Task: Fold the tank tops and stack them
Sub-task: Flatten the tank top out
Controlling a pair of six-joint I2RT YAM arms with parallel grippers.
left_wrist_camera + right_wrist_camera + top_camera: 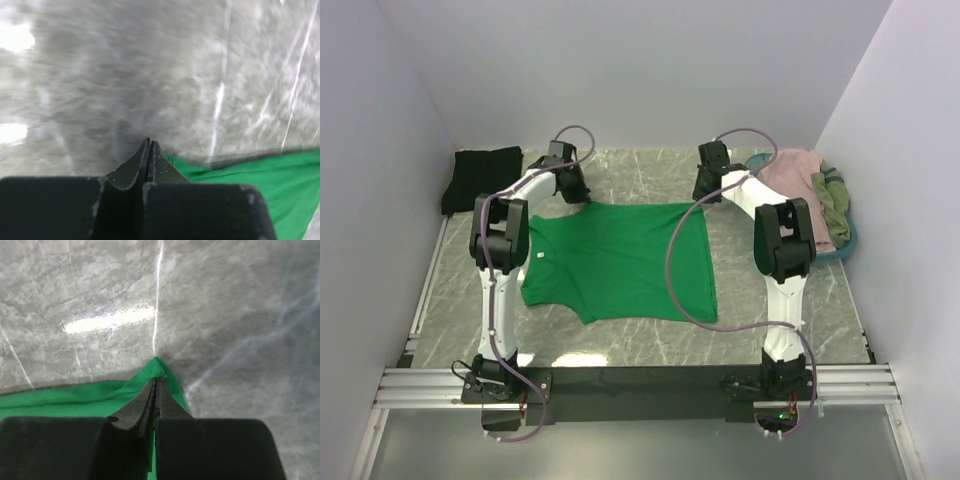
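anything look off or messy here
Mostly tidy. The left claw is shut at the edge of the green tank top with cloth showing only beside its tips, so it may have missed. The right claw clearly pinches a corner. A pink top and an olive top slump over the basket rim.

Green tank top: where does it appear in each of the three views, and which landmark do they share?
Top external: green tank top spread flat in the middle, between the arms.
Left wrist: green tank top at lower right, beside the shut left gripper.
Right wrist: green tank top lower left to centre, corner pinched in the right gripper.
Shared landmark: the grey marble table.
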